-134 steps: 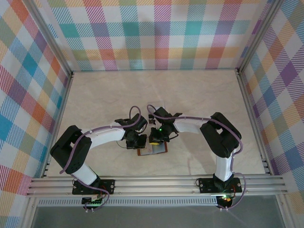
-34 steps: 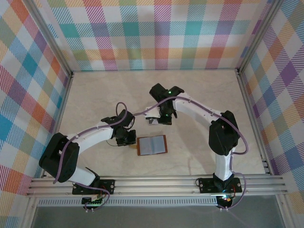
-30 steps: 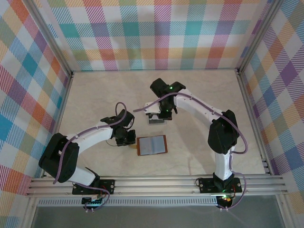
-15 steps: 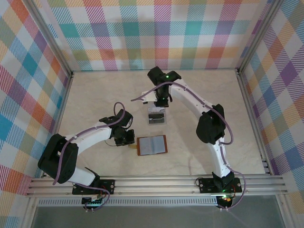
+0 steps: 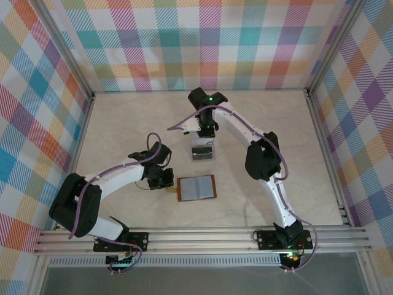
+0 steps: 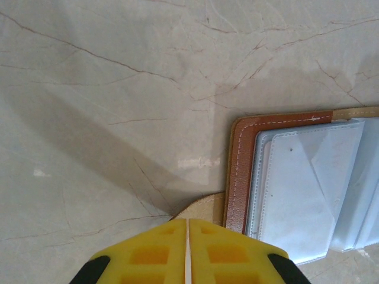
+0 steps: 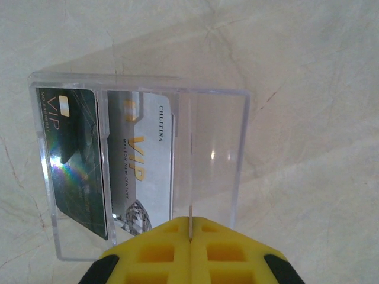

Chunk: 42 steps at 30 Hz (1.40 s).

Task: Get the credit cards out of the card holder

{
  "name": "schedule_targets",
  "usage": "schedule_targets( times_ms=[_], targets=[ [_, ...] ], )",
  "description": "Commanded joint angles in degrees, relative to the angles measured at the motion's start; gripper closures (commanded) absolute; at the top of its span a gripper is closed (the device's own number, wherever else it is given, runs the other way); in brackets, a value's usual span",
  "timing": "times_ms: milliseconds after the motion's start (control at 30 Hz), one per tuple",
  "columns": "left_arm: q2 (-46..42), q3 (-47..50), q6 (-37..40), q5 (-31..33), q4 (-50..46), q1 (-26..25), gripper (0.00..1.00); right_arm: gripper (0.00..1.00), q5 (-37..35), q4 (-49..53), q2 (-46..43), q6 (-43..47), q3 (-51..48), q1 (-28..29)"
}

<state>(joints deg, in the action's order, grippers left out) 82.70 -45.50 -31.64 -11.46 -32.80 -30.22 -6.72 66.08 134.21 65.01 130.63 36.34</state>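
Right jaws farther back (beyond cards (image 7: 142,165))

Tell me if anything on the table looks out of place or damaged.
Nothing stands out. The wallet lies open and flat, the left gripper just above its tab. The dark card and the white card sit in separate slots of the clear tray.

We saw right gripper (image 7: 190,228) pads pressed together at clear tray (image 7: 216,154) edge; dark card (image 7: 74,160) left slot, pale card (image 7: 145,171) beside it.
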Motion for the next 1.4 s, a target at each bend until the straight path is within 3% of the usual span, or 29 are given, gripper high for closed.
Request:
schedule_targets(
  times_ms=[0, 267, 833, 1367],
  targets=[
    [0.84, 0.36, 0.92, -1.01, 0.28, 0.69, 0.9, 1.0, 0.3, 1.13, 1.38, 0.56, 1.65, -0.41],
    [1.42, 0.06, 1.14, -1.1, 0.19, 0.69, 0.9, 0.78, -2.16, -2.72, 1.6, -0.2, 1.39, -0.48],
    [0.19, 0.74, 1.06, -0.57, -0.34, 0.73, 0.9, 0.73, -8.22, -19.07, -3.37, -0.96, -6.76, -0.91],
    [0.16, 0.35, 0.86, -0.92, -0.25, 0.77, 0.9, 0.68, -5.46, -23.41, -6.0, -2.06, -10.17, -0.83]
  ],
)
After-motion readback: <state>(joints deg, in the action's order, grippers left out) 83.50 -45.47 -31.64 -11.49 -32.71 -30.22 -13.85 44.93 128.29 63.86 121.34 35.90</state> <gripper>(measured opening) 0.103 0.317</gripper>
